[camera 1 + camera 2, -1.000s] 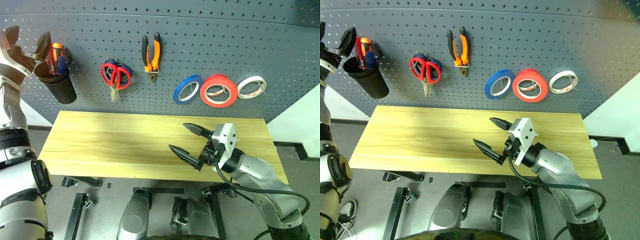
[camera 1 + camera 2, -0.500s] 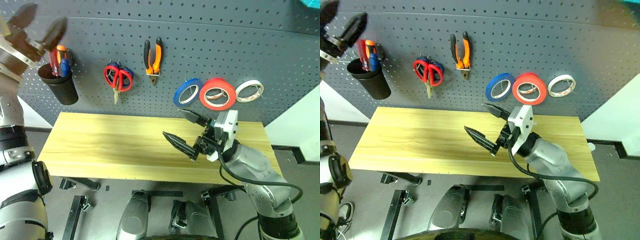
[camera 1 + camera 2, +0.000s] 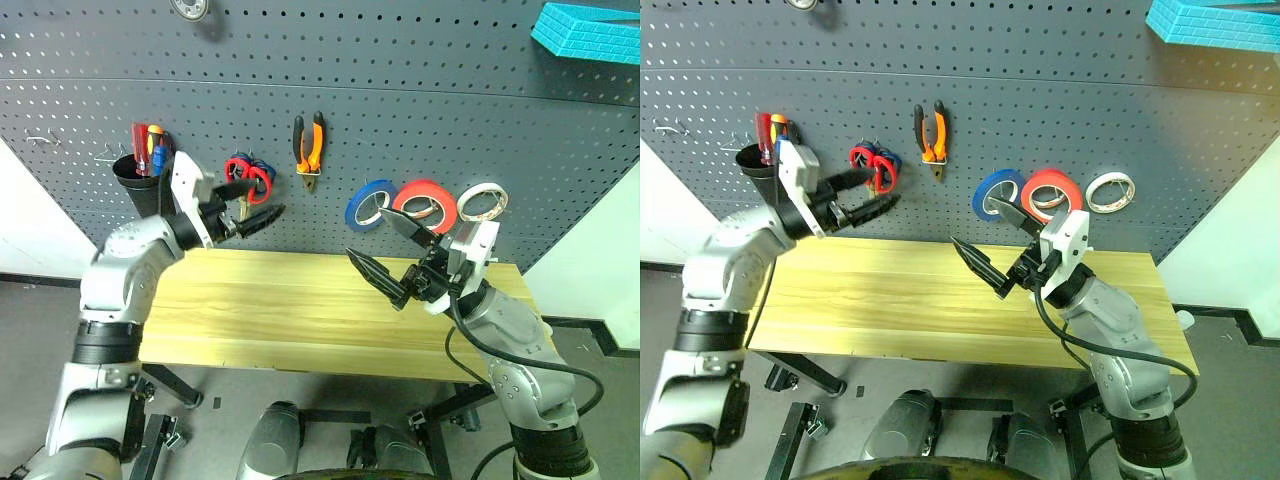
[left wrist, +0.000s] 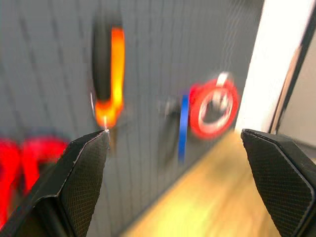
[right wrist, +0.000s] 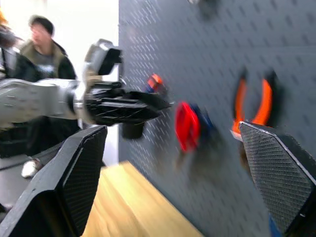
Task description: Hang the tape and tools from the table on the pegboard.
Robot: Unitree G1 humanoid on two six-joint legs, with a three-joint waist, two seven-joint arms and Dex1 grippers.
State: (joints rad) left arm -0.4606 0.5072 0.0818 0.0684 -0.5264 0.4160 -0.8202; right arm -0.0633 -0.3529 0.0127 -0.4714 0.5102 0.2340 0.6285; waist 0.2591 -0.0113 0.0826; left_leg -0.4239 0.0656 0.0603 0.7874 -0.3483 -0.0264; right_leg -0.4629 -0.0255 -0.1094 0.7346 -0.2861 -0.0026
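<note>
The left gripper (image 3: 248,207) has swung down from the black cup (image 3: 137,186) toward the scissors (image 3: 247,179).

Red scissors (image 3: 243,178) partly hidden behind left gripper (image 3: 246,205) fingers.

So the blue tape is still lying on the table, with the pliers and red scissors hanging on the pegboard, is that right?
Not quite. The blue tape is not on the table; it hangs on the pegboard, beside the red-orange roll, as the left eye view shows. The pliers and red scissors do hang on the pegboard.
</note>
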